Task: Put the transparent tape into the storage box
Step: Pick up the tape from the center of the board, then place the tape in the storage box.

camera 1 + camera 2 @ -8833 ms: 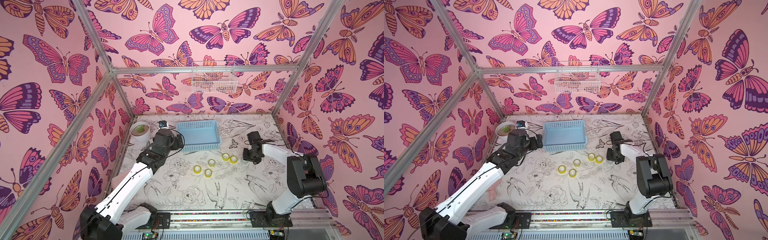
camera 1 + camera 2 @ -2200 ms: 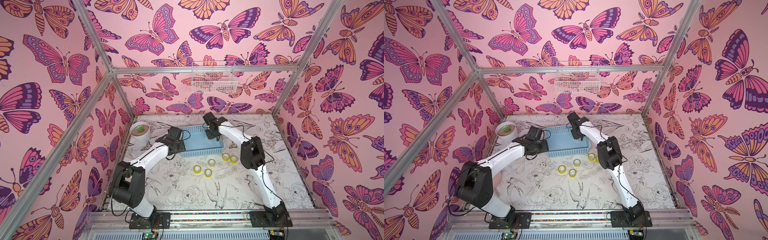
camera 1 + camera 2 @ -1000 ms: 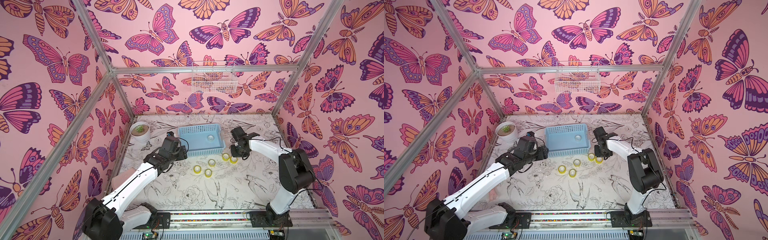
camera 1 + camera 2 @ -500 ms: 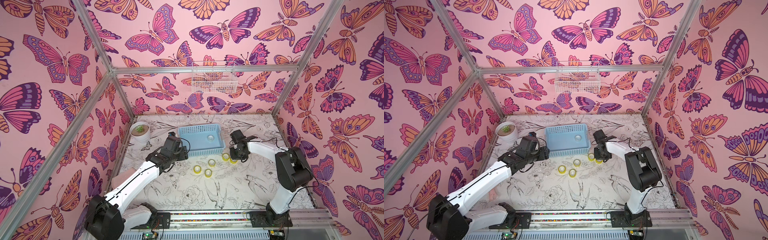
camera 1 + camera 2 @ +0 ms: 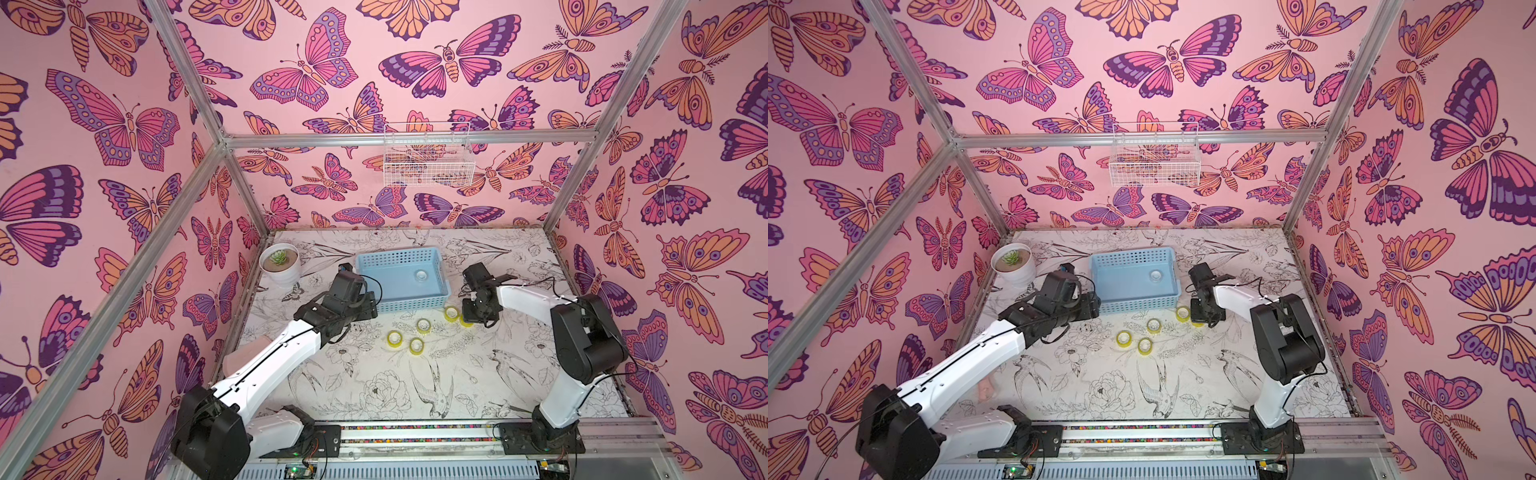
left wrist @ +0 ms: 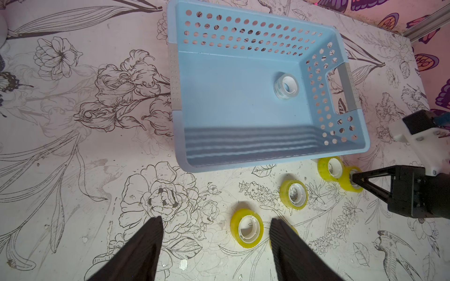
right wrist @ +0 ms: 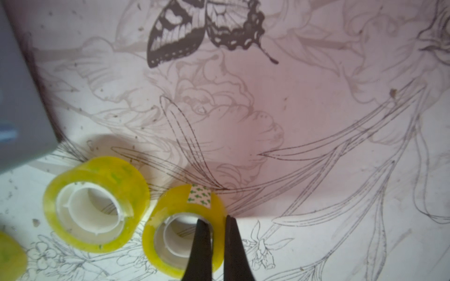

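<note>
The storage box (image 5: 411, 302) (image 5: 1133, 304) (image 6: 243, 36) stands at the back middle of the table. A colourless transparent tape roll (image 5: 421, 275) (image 6: 287, 86) lies inside it. Several yellow rolls lie in front of the box (image 5: 423, 326) (image 5: 1154, 326) (image 6: 293, 194). My right gripper (image 5: 471, 319) (image 7: 217, 220) is shut on the wall of the rightmost yellow roll (image 7: 170, 211) (image 6: 347, 185), with one finger in its core. That roll still sits on the table. My left gripper (image 5: 362, 305) (image 6: 216, 219) hovers open above the table, and a yellow roll (image 6: 247, 227) lies below the gap between its fingers.
A white pot with a succulent (image 5: 279, 262) stands at the back left corner. A white wire basket (image 5: 428, 160) hangs on the back wall. Another yellow roll (image 7: 96, 206) touches the held one, close to the box's corner (image 7: 22, 109).
My right gripper came down onto the rightmost yellow roll and closed on its wall. The left arm came down beside the box and partly closed its gripper.
</note>
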